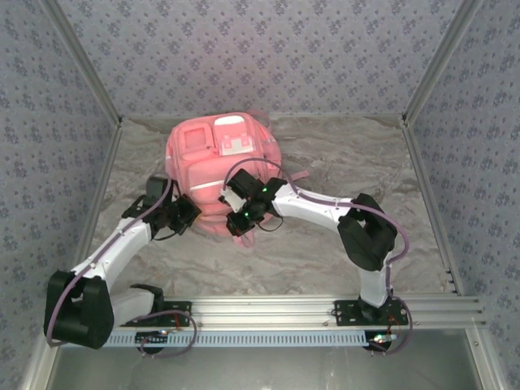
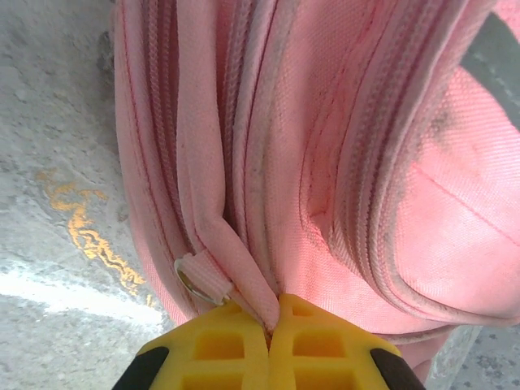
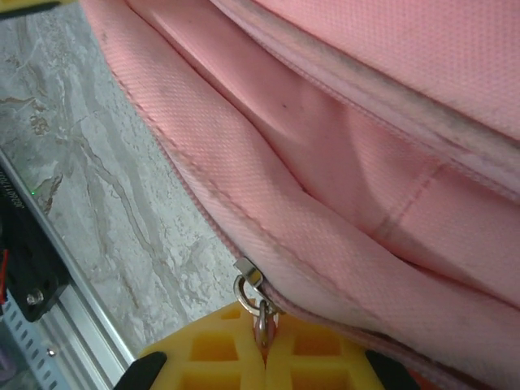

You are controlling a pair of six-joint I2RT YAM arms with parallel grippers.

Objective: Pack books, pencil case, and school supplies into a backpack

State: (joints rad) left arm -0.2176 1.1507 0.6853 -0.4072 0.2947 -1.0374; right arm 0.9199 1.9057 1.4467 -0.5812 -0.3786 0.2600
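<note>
Two hands [image 2: 270, 323] [image 3: 264, 345] clamp backpack [image 1: 213, 158]; interior hidden.

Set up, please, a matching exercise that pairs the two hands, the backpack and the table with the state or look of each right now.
Column one:
1. left hand
2. right hand
3. backpack
4. table

Column two:
A. grey marbled surface
B. shut on a metal zipper pull
C. lying with its front pockets facing up, beyond the arms' bases
D. shut on a pink fabric fold

Right pairs: 1-D, 2-B, 3-C, 4-A.
</note>
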